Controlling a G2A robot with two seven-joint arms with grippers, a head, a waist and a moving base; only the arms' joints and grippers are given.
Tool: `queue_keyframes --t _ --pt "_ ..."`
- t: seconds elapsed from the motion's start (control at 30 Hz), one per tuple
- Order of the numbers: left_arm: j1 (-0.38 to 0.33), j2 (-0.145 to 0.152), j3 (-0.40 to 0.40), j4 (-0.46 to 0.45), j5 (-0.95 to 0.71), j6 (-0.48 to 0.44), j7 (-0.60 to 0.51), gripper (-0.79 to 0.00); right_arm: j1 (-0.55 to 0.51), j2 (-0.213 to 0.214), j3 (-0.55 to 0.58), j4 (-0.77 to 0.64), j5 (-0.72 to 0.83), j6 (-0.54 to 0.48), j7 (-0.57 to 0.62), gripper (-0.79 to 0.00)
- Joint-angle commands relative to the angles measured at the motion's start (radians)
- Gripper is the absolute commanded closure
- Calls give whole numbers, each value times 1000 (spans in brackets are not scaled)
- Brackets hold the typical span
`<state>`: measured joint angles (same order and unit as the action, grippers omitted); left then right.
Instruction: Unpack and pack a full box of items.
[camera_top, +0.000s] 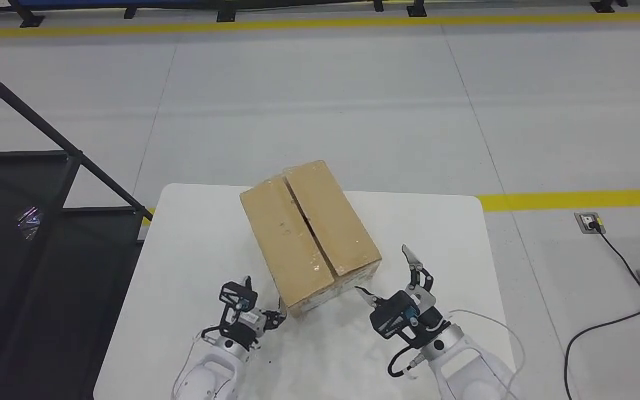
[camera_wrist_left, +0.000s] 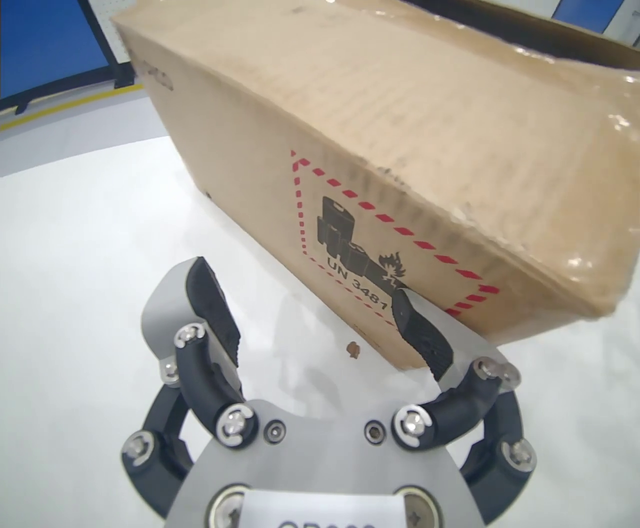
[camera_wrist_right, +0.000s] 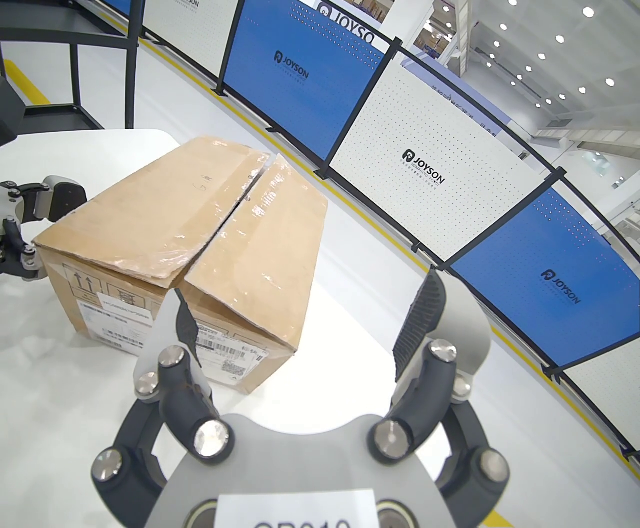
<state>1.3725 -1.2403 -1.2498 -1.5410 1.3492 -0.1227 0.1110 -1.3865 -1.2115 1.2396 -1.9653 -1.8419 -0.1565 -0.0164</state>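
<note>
Cardboard box (camera_top: 310, 228) on white table (camera_top: 200, 250) — left gripper (camera_wrist_left: 300, 280) and right gripper (camera_wrist_right: 305, 285) beside it, jaws apart.

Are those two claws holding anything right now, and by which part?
Nothing is held. The left gripper and the right gripper are both open and empty, near the closed box on the table.

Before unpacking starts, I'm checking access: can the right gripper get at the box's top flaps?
Probably yes: the right gripper hangs open beside the box, bare table between them, and nothing lies on the flaps.
</note>
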Motion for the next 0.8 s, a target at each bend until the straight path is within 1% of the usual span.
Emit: queue_keyframes --t 0.0,0.47,0.57,0.77 --pt "3 0 9 0 17 -17 8 -785 0 0 0 0 0 0 0 -785" --pt "-7 -1 62 -6 59 -134 3 -785 0 0 0 0 0 0 0 -785" --pt "3 3 47 -19 63 -152 23 -785 0 0 0 0 0 0 0 -785" --pt "9 9 -36 -18 -28 -137 23 -785 -4 -2 -3 -8 -7 20 0 -785"
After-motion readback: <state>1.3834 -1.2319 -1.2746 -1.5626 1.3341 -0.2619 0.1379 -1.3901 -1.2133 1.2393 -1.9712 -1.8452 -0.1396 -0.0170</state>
